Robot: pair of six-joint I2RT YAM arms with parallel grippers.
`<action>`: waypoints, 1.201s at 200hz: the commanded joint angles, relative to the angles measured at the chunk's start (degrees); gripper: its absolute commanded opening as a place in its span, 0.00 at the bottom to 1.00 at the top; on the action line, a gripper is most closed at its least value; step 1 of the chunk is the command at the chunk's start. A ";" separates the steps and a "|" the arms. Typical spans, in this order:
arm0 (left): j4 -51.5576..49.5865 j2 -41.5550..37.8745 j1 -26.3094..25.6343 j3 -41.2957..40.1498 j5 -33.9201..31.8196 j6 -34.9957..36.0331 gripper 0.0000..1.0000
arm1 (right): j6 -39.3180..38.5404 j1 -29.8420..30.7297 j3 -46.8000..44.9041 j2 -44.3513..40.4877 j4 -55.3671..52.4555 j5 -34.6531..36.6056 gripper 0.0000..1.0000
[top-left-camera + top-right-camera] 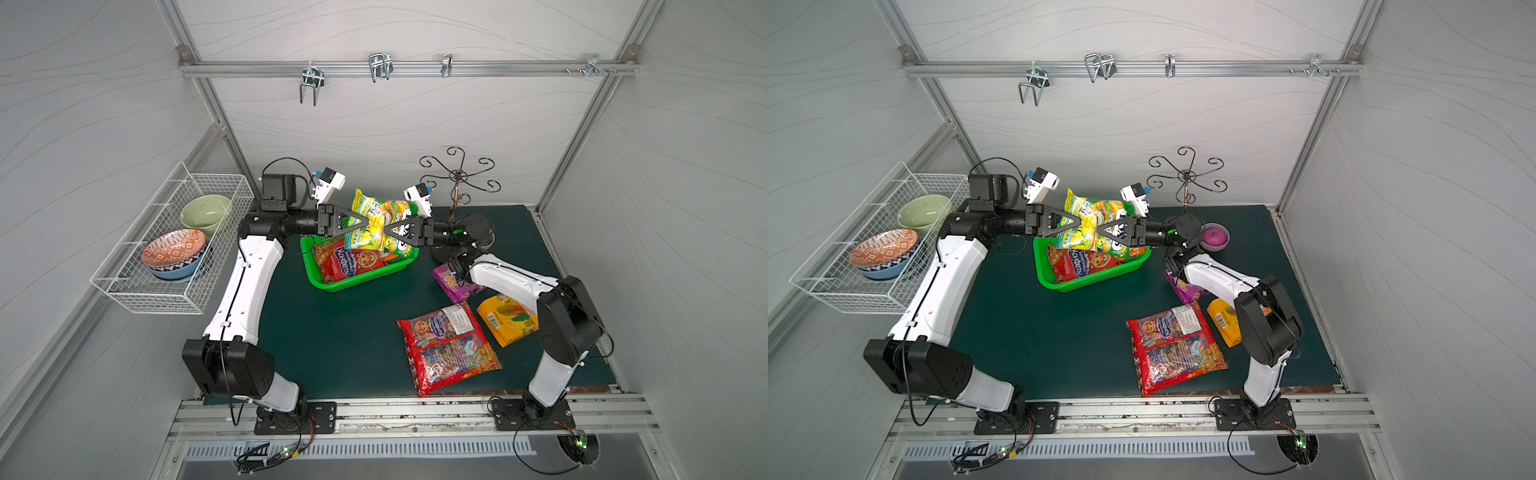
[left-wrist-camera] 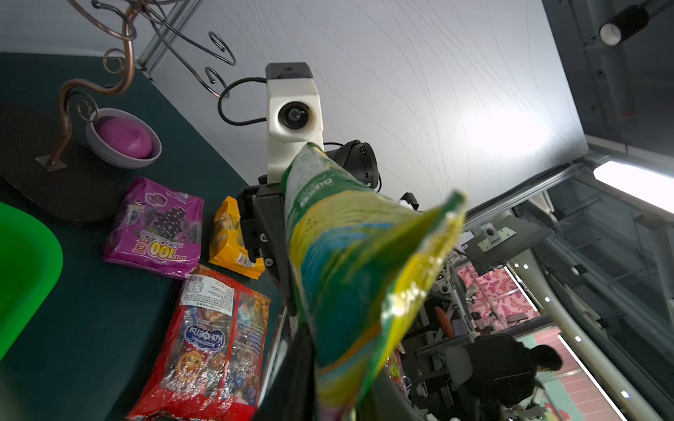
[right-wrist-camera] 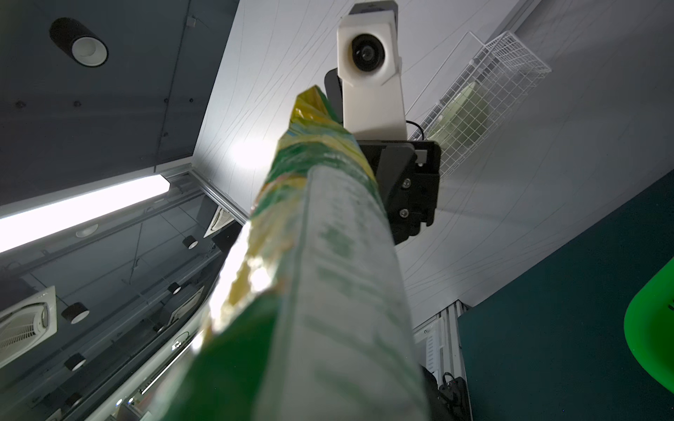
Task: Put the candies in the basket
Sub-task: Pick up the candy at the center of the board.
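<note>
Top views: green-yellow candy bag (image 1: 374, 210) aloft over green basket (image 1: 357, 280). Left gripper (image 1: 363, 224) and right gripper (image 1: 387, 230) both tip onto it; which one pinches, cannot tell.

Left wrist: bag (image 2: 357, 273) beside basket (image 2: 25, 269), jaws hidden.

Right wrist: same bag (image 3: 328, 255), jaws hidden.

Mat (image 1: 332, 345) before the basket (image 1: 332, 286) lies bare; a red bag (image 1: 449, 349) occupies its right.

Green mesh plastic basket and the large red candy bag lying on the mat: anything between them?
Nothing: bare dark green mat separates the bright green perforated plastic basket from the large glossy red candy bag, in both top views.
</note>
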 commanded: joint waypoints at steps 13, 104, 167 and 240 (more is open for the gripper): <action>3.22 -1.86 2.61 0.22 -1.97 -0.69 0.47 | -11.30 -0.65 -0.91 -3.77 -17.94 1.96 0.24; -8.26 -1.97 8.75 -3.33 -39.55 14.67 0.65 | -35.70 -0.28 -2.33 -6.26 -57.98 26.79 0.26; -7.34 -3.39 8.75 -8.53 -44.58 17.50 0.64 | -31.84 1.08 0.85 1.27 -59.69 48.08 0.19; -8.71 -5.90 8.74 -13.03 -48.98 21.82 0.64 | -31.96 3.95 13.20 14.06 -57.50 62.85 0.20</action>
